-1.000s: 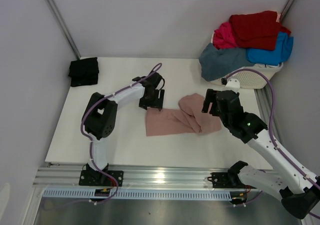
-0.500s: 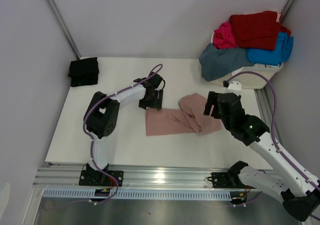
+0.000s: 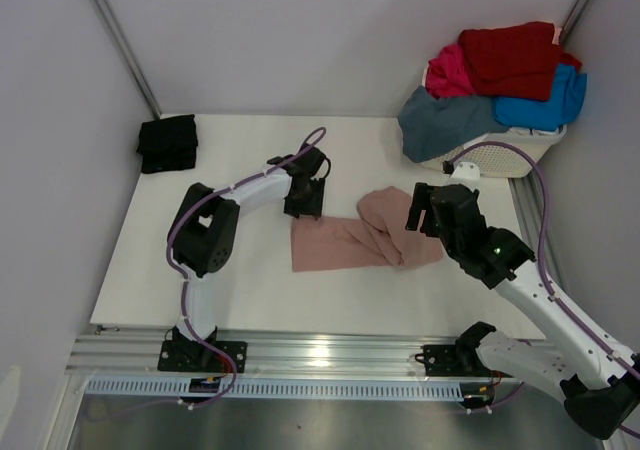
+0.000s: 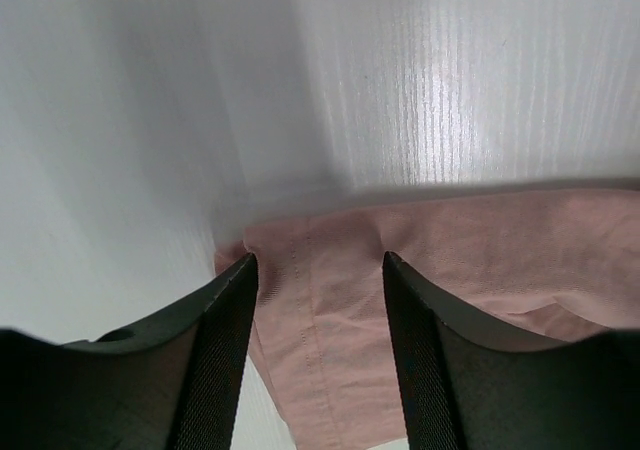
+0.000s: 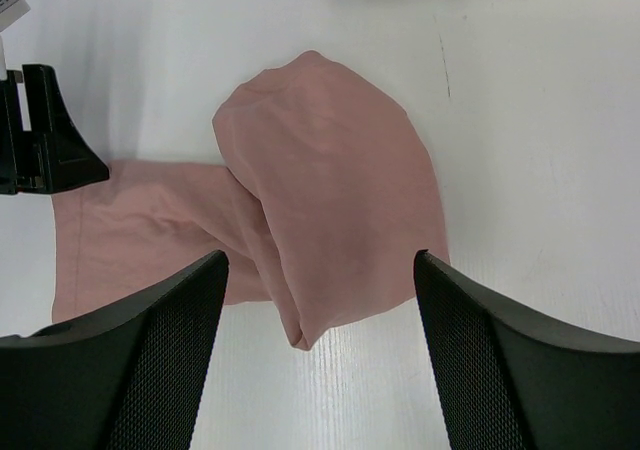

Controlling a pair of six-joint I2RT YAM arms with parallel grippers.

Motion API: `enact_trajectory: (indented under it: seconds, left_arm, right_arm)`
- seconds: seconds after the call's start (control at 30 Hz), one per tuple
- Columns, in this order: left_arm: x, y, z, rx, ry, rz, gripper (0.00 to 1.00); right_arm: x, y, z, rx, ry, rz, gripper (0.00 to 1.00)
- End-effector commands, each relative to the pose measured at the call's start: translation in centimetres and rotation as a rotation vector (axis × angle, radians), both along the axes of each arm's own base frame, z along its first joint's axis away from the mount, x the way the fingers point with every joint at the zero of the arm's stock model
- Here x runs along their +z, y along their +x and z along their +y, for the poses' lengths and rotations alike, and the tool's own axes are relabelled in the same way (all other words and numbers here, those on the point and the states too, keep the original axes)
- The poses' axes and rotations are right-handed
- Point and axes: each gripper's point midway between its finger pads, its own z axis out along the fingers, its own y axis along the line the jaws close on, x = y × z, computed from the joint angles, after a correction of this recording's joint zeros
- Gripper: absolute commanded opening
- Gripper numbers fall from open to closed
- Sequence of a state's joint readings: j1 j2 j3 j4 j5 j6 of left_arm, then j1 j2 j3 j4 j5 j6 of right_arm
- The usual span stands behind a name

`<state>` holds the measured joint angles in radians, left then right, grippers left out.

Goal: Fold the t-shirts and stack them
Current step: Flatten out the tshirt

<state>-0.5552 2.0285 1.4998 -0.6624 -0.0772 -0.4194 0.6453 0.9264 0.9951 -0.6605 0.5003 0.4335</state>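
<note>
The dusty-pink t-shirt [image 3: 350, 240] lies partly folded on the white table, its right part doubled over into a rounded flap [image 5: 330, 170]. My left gripper [image 3: 304, 206] is open at the shirt's far left corner; in the left wrist view [image 4: 318, 270] its jaws straddle the hem of the pink cloth [image 4: 500, 250]. My right gripper [image 3: 425, 218] is open wide and empty above the shirt's right flap, which shows between its fingers [image 5: 150, 350] in the right wrist view. A folded black t-shirt [image 3: 167, 142] lies at the far left.
A white slatted laundry basket [image 3: 510, 153] stands at the far right, heaped with a red [image 3: 510, 58], a magenta [image 3: 450, 72], a bright-blue [image 3: 545, 102] and a slate-blue t-shirt [image 3: 440, 122] hanging over its rim. Grey walls enclose the table.
My left gripper has edged slightly right onto the pink shirt's far left corner. My right gripper has barely shifted above the flap. The shirt has not moved.
</note>
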Motion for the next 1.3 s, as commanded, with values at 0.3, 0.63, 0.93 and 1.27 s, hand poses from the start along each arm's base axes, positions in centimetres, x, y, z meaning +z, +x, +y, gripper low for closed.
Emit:
enact_trajectory:
  seconds: [0.3,0.63,0.93,1.27]
  left_arm:
    - [-1.1,-0.3,-1.3,-0.049,-0.045,0.035,0.28]
    - [-1.1,-1.3,-1.0,-0.051,-0.052,0.047,0.01]
    - [6.9,-1.5,1.9,0.020,-0.054,-0.177,0.01]
    - [9.5,-6.8,6.8,0.133,-0.035,-0.238,0.01]
  right_arm:
    - [0.2,0.6,0.2,-0.015,0.006,-0.023,0.79]
    - [0.0,0.5,0.2,-0.018,0.002,-0.018,0.78]
    - [-3.6,1.4,-0.1,-0.065,-0.047,0.035,0.79]
    - [-6.6,4.7,2.6,0.002,-0.016,0.099,0.79]
